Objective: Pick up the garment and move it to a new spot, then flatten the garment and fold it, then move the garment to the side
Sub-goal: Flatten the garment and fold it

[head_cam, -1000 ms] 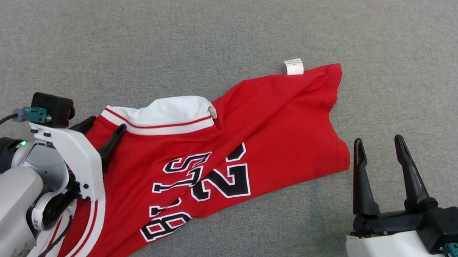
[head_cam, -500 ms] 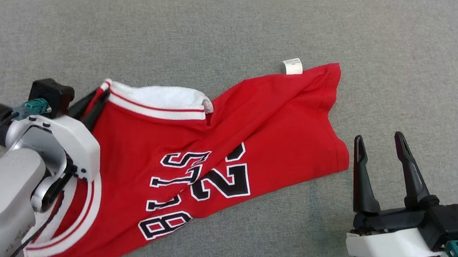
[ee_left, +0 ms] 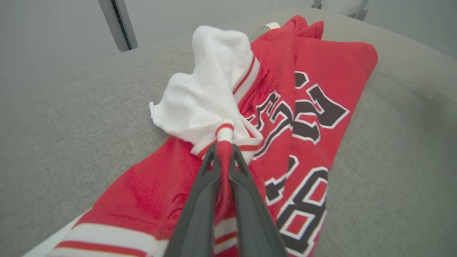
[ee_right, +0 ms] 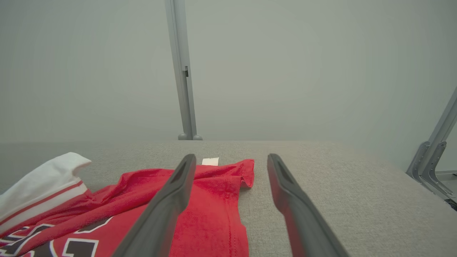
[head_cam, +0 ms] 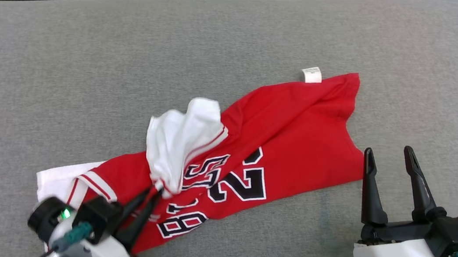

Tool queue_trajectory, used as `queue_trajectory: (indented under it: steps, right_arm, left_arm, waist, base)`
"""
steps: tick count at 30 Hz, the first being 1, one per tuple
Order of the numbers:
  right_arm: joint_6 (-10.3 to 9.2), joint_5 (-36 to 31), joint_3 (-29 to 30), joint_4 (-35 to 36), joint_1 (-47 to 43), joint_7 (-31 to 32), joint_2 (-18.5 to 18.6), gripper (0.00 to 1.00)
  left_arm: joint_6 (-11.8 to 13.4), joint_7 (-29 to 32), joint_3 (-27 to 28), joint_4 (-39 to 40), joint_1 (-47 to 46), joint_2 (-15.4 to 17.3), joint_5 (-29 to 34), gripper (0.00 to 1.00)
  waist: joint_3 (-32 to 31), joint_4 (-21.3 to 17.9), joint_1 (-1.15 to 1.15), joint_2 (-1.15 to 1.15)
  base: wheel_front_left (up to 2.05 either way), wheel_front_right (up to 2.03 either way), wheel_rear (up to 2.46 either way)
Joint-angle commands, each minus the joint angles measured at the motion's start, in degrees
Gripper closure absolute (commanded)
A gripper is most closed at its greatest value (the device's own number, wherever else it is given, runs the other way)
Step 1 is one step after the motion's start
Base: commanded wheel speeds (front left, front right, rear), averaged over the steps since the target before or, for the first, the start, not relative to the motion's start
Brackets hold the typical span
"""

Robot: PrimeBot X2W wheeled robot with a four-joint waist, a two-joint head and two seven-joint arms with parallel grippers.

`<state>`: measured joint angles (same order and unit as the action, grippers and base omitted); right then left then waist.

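Since a second ago, my left claw (head_cam: 155, 189) has shut on the jersey's (head_cam: 296, 119) striped trim and drawn it toward me, over the lettering. The head camera has also shifted slightly.

Nearest, at the lower left of the head view, the left claw pinches a fold of red-and-white trim (ee_left: 224, 132). The left wrist view confirms cloth clamped between both fingers. From that grip a white panel (head_cam: 179, 139) rises in a bunched peak and stands above the black numerals (head_cam: 244, 183).

At the lower right, the right claw (head_cam: 389, 150) stands with its jaws apart and holds nothing. It sits just beside the jersey's near right corner; I cannot tell whether it touches.

I see the jersey lying diagonally on the grey cushion (head_cam: 87, 61), from near left to far right. Its far half is flat but creased. A white label (head_cam: 311, 75) lies at the far hem. Beyond the cushion stands a grey post (ee_right: 182, 71) against a pale wall.
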<state>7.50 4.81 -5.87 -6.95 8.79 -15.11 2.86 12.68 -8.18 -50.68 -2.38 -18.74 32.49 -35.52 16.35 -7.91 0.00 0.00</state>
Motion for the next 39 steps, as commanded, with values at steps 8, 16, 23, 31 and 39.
queue_trajectory:
  steps: [8,16,23,31,39]
  right_arm:
    - [-0.02,-1.2,-0.3,-0.6,-0.4,-0.1,0.1,0.0]
    - [-0.02,-1.2,-1.2,-0.8,-0.2,-0.1,0.1,0.0]
    - [-0.02,-1.3,-1.5,-1.0,-1.1,-0.1,0.1,0.0]
    - [-0.02,-1.5,-3.0,-0.8,1.0,-0.1,0.1,0.0]
    - [-0.02,-1.7,-2.3,-0.6,1.9,-0.1,0.1,0.0]
  left_arm:
    - [-3.4,6.0,-3.1,7.3,6.8,3.1,-6.5,1.0]
    - [-1.0,5.9,-0.6,9.7,5.7,2.6,-8.2,0.0]
    - [-1.3,7.8,5.2,11.5,1.9,4.5,-13.4,0.0]
    - [-5.1,15.3,4.3,1.4,-9.4,2.7,-12.9,0.0]
    - [-9.4,20.6,0.9,-7.0,-15.3,-0.2,-12.5,0.0]
  waist:
    - [-0.8,4.0,0.0,0.0]
    - [-2.1,4.5,0.0,0.0]
    - [-2.6,4.3,0.0,0.0]
    - [-0.1,3.3,0.0,0.0]
    - [2.1,2.0,0.0,0.0]
  base:
    - [0.0,0.0,0.0]
    - [0.0,0.0,0.0]
    - [0.0,0.0,0.0]
    - [0.0,0.0,0.0]
    - [0.0,0.0,0.0]
